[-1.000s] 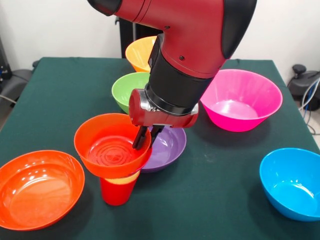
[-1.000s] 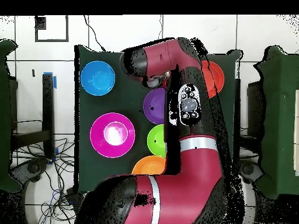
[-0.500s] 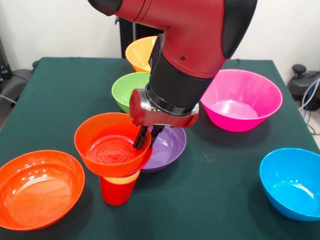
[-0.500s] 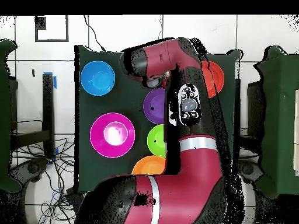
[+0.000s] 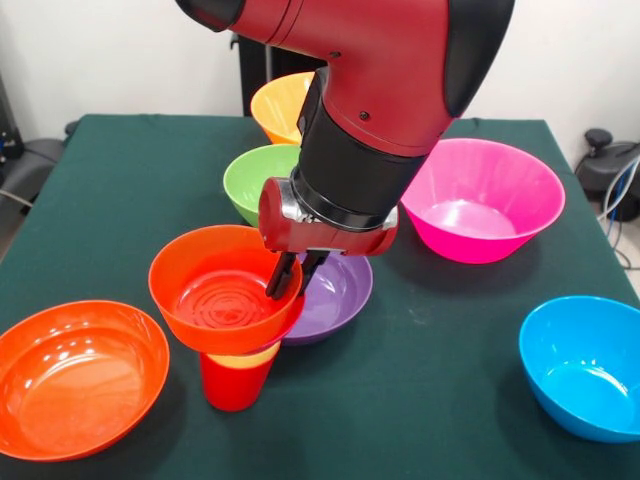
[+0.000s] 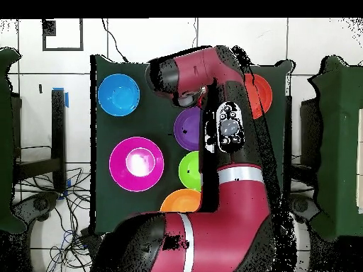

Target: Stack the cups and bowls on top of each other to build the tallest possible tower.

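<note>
The tower [image 5: 232,320] stands at about 7 o'clock on the desk [image 5: 440,380] in the front view. It has a red cup [image 5: 233,382] at the base, a sliver of yellow cup [image 5: 245,356] nested in it, and an orange bowl [image 5: 222,288] on top, with a thin crimson edge showing under that bowl's right side. That makes 3 pieces clearly stacked and perhaps a 4th.

The hand [image 5: 289,274] hangs at the orange bowl's right rim, its 2 dark fingers drawn close together, 1 seemingly inside the rim and 1 outside. It looks to be pinching the rim, though whether it truly grips or merely touches I cannot tell for sure.

6 bowls lie loose: a wide orange-red bowl [image 5: 75,375] at 8 o'clock, just beside the tower; a purple bowl [image 5: 335,290] near the centre, touching or nearly touching the tower; a green bowl [image 5: 258,180] behind it; a light orange bowl [image 5: 280,105] at 12 o'clock; a large pink bowl [image 5: 480,198] at 2 o'clock; and a blue bowl [image 5: 585,365] at 4 o'clock. I judge the task under halfway done.

The desk wears a dark green cloth, flat and unwrinkled. Behind it is a pale wall, with dark chairs at both edges. From overhead the floor [image 6: 127,39] is white tile, cables trailing at 8 o'clock.
</note>
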Controlling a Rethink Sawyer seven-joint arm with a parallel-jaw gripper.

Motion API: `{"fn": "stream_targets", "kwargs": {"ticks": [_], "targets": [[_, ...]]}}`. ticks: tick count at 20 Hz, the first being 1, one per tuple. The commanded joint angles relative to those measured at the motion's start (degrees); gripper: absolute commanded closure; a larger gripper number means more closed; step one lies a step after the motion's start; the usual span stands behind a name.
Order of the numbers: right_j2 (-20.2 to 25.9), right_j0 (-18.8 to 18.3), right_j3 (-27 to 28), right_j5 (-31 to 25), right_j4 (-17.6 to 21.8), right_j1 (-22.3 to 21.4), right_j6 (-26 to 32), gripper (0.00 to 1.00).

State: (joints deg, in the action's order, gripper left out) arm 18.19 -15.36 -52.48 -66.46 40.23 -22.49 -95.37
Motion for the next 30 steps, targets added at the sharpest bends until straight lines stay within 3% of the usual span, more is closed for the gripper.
{"fn": "stream_targets", "kwargs": {"ticks": [1, 30], "targets": [[1.36, 0.48, 2.11, -3.33, 2.11, -1.03, 14.16, 1.00], [1.26, -0.58, -0.12, -2.42, 3.15, -2.97, 18.43, 1.00]]}}
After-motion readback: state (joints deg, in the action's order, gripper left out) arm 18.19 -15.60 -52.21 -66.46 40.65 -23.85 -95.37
